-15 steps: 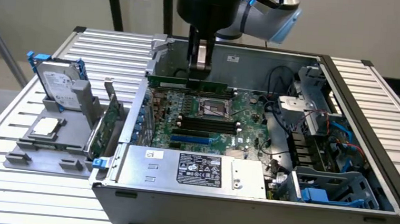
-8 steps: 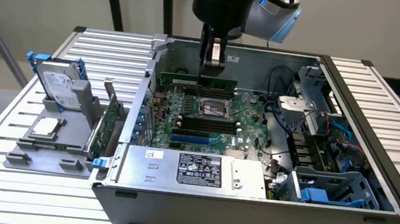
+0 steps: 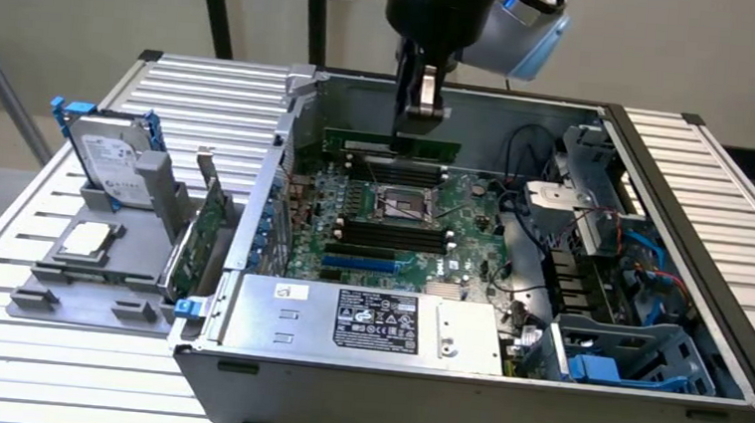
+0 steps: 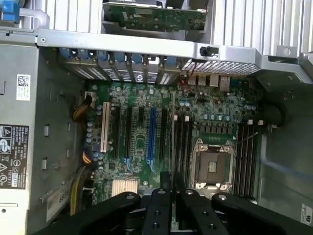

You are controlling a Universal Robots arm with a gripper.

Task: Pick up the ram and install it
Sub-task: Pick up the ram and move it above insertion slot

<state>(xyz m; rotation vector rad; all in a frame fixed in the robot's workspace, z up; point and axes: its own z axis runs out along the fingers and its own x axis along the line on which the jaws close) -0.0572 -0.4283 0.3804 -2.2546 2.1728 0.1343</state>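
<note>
My gripper (image 3: 420,113) hangs inside the open computer case (image 3: 678,193) and is shut on the ram (image 3: 393,145), a thin green stick held level by its middle. The stick hovers over the far side of the motherboard (image 3: 472,203), just above the black slots (image 3: 365,161) beyond the processor socket (image 3: 405,205). In the wrist view the ram (image 4: 173,127) appears edge-on as a thin line running out from between the black fingers (image 4: 157,200), over the board beside one slot bank (image 4: 185,142). A second bank (image 4: 247,154) lies past the socket (image 4: 212,164).
A grey holder (image 3: 80,281) on the exterior view's left carries a hard drive (image 3: 109,158), a silver processor chip (image 3: 87,239) and a green expansion card (image 3: 203,234). The power supply (image 3: 357,320) fills the case's near side; cables and drive cages (image 3: 612,278) crowd the right.
</note>
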